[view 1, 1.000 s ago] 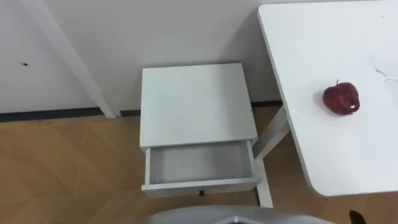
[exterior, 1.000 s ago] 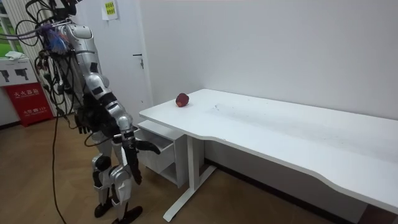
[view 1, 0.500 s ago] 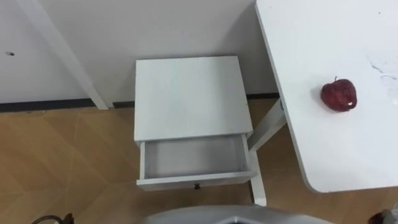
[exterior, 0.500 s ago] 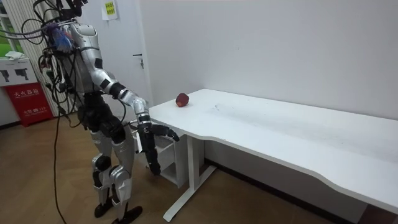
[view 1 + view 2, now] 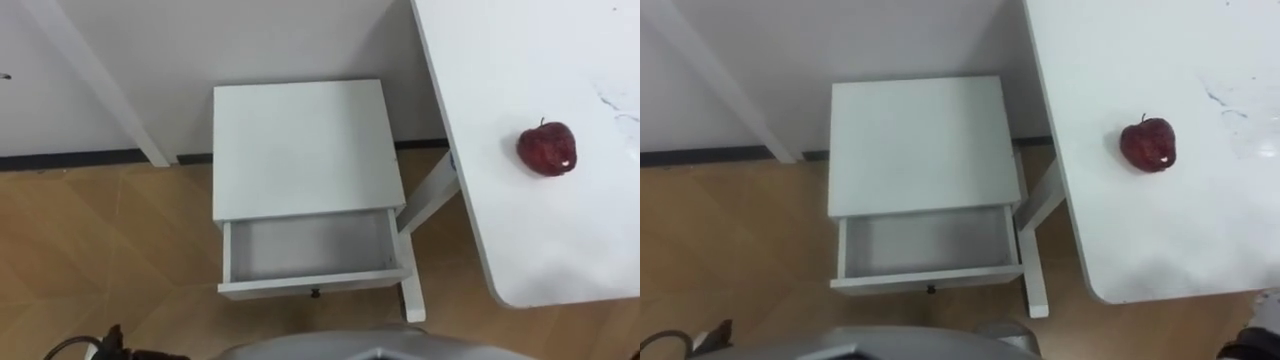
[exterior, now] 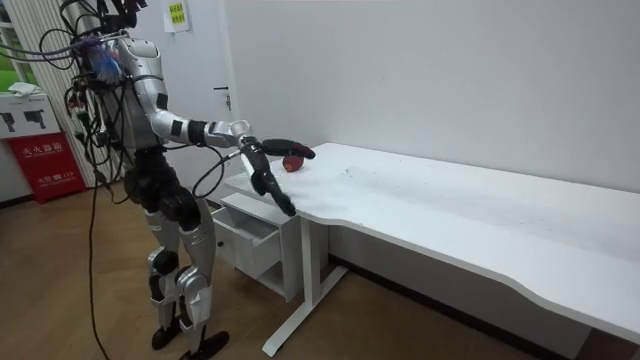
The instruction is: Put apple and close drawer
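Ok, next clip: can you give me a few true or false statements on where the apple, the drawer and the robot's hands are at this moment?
1. The apple lies on the white table. True.
2. The nightstand's drawer is shut. False: it is pulled open, with nothing in it.
3. The right hand grips the apple. False: in the room view it is in the air over the table's edge with its fingers spread, and in the eye views nothing touches the apple.
4. The nightstand stands against the wall, on the table's left. True.
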Motion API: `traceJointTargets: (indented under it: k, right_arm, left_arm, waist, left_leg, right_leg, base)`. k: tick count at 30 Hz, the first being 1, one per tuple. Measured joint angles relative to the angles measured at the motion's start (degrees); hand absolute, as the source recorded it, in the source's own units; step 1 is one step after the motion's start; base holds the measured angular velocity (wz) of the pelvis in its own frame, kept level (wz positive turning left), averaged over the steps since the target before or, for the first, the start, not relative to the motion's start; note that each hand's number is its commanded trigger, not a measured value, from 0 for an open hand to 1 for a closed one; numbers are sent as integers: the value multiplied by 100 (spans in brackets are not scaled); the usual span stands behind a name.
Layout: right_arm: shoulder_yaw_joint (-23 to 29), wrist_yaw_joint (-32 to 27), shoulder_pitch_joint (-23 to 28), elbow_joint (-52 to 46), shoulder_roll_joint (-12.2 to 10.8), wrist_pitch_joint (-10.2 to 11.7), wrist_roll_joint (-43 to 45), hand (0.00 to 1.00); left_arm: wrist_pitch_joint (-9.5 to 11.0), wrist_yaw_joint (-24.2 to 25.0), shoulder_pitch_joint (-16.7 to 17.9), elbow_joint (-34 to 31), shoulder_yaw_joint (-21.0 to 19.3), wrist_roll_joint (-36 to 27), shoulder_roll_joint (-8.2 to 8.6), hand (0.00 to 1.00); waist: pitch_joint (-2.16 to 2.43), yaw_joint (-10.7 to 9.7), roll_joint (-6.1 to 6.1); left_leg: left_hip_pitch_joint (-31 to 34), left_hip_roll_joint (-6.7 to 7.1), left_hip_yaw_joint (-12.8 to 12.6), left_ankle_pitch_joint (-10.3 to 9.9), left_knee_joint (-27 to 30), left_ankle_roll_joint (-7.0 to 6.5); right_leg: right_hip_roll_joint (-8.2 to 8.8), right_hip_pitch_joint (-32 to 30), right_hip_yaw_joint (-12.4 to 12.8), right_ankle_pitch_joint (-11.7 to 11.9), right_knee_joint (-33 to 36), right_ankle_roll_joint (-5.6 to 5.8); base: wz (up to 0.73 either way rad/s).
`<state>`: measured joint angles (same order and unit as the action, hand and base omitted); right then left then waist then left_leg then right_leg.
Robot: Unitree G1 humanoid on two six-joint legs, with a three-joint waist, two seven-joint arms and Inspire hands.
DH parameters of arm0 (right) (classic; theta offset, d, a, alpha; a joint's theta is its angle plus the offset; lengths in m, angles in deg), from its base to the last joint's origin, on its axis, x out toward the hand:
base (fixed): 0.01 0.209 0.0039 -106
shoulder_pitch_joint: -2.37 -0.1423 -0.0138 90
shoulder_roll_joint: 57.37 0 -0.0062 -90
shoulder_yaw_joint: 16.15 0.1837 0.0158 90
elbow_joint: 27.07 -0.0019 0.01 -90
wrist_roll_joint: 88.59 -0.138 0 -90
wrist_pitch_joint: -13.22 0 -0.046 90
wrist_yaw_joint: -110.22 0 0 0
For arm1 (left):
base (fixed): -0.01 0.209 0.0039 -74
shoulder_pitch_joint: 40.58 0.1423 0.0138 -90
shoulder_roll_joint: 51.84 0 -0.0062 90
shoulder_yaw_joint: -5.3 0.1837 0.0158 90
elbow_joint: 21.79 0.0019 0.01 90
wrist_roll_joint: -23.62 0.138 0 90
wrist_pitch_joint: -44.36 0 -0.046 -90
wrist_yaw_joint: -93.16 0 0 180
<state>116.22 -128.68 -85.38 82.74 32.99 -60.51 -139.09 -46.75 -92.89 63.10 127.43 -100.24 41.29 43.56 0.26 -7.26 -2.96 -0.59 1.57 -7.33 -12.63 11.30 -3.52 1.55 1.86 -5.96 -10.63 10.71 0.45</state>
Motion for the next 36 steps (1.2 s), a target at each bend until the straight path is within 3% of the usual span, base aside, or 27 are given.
traceJointTargets:
  k: [9, 16, 19, 25, 31, 36]
  right_arm:
    - [-1117, 53, 97, -899, -29, -13, 2642, 0]
    - [-2169, 849, 609, -938, -75, -262, 4032, 0]
    - [-2353, 1259, 735, -939, -144, -399, 4211, 0]
    - [-2781, 1738, 821, -937, -170, -399, 4835, 0]
    - [-3260, 2120, 855, -801, -211, -398, 4848, 0]
    - [-3277, 2474, 842, -263, -311, -436, 4846, 0]
  left_arm:
    - [78, -1, -65, 244, 397, -14, 12, 0]
    - [58, -13, 0, 271, 704, 1, 62, 0]
    - [28, -86, 29, 271, 740, -13, 78, 0]
    - [41, -102, 91, 280, 821, -31, 78, 0]
    - [75, -125, 82, 272, 1010, -61, 73, 0]
    - [74, -118, 89, 272, 1021, -57, 73, 0]
  waist:
    - [10, 207, 93]
    - [-9, 370, 82]
    - [-10, 442, 81]
    - [-26, 460, 75]
    - [-40, 463, 48]
    - [-38, 474, 56]
  left_leg:
    - [-28, -37, -34, 4, -3, 1]
    - [-143, -47, -39, 6, -46, 4]
    - [-225, -50, -36, 6, -103, 4]
    - [-355, -53, -70, 7, -180, 6]
    - [-381, -54, -98, 6, -194, 7]
    - [-407, -53, -116, 6, -191, 8]
  right_leg:
    - [5, 12, 23, 0, -6, 1]
    - [-3, 102, 24, 2, -15, -2]
    - [-5, 158, 23, 2, -18, -2]
    - [-21, 233, 76, 2, -25, -1]
    - [-18, 250, 68, 5, -90, 3]
    - [-16, 309, 70, 5, -117, 3]
  base:
    - [-2]
    - [0]
    - [-3]
    - [-4]
    - [-2]
    - [0]
